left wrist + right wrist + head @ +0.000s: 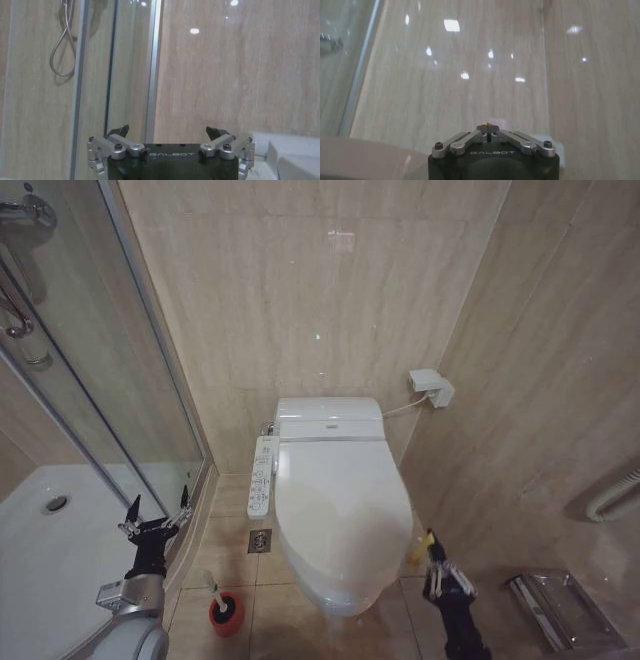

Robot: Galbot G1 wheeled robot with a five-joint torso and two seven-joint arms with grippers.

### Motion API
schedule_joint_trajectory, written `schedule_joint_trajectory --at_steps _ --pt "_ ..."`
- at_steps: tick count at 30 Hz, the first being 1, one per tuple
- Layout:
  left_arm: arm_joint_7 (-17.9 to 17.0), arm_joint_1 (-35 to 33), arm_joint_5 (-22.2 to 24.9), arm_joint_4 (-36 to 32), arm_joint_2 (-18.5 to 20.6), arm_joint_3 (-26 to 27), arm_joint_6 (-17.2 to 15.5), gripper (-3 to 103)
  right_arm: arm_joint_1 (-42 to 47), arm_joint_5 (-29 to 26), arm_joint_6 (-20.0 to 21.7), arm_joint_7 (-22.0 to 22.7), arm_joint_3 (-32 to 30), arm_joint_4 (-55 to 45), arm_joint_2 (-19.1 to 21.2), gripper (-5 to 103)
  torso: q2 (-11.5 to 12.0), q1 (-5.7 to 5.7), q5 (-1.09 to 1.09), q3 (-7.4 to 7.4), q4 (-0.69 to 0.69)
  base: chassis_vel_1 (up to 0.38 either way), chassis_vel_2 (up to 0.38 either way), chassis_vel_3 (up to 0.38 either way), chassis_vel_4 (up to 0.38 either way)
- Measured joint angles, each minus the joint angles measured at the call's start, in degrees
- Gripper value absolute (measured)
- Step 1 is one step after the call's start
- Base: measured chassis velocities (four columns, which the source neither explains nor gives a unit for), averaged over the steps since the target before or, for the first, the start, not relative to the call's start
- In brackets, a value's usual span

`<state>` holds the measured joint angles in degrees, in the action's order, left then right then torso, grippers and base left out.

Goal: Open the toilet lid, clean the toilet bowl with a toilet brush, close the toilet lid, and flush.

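the toilet lid point(340, 500) is just starting to be raised off the toilet bowl point(335, 595), whose rim is just showing at the near end under the lid, so the first step of the task is judged to be still under way. the right gripper point(436, 563) is being held at the near right edge of the lid, its fingers pinched together on the yellow strap point(418, 548) that is hanging at that edge; in the right wrist view the right gripper point(490, 129) is being seen closed to a point with a sliver of yellow caught at the tip. the left gripper point(158, 515) is being kept up on the left, between the glass shower screen point(120, 380) and the toilet, its fingers spread wide and holding nothing, as is also being shown in the left wrist view point(167, 133). the toilet brush point(215, 588) is standing in its red cup holder point(226, 616) on the floor, near and to the left of the bowl, just beside the left arm. the main risk is judged to be the strap slipping out of so thin a pinch as the lid is being raised, letting the lid drop back. a pull directed sideways rather than up and away could be straining the hinge. the open left gripper is being held close to the glass, and a careless reach down for the brush could be knocking the cup holder over.
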<state>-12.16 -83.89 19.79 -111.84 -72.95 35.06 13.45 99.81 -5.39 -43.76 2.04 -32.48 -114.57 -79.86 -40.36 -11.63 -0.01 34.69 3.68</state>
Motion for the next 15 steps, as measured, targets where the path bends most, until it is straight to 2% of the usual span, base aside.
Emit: schedule_joint_trajectory --at_steps 4,8,13,15 --pt "0.01 -0.4 -0.93 0.92 -0.08 -0.35 0.09 100 -2.98 -2.35 1.61 -1.16 -0.02 -2.15 1.57 0 0.0 0.0 0.0 0.0 0.0 0.0 0.0 0.0 0.0" --pt "0.01 -1.45 -2.73 1.64 -0.75 -0.65 0.11 100 -12.86 -6.42 5.86 -1.73 0.72 -1.94 3.18 0 0.0 0.0 0.0 0.0 0.01 0.0 0.0 0.0 0.0" --pt "0.0 -2.75 -3.71 1.63 -1.3 -0.34 0.1 100 -20.32 -8.35 8.39 -1.69 1.98 0.19 3.54 0 -0.02 0.02 -0.01 -0.01 0.06 0.0 0.0 0.0 0.0" --pt "0.01 -3.72 -4.18 1.86 -1.47 0.08 0.3 100 -25.93 -10.15 10.52 -1.64 3.17 1.94 4.05 0 -0.02 0.03 -0.01 -0.02 0.05 0.0 0.0 0.0 0.0"
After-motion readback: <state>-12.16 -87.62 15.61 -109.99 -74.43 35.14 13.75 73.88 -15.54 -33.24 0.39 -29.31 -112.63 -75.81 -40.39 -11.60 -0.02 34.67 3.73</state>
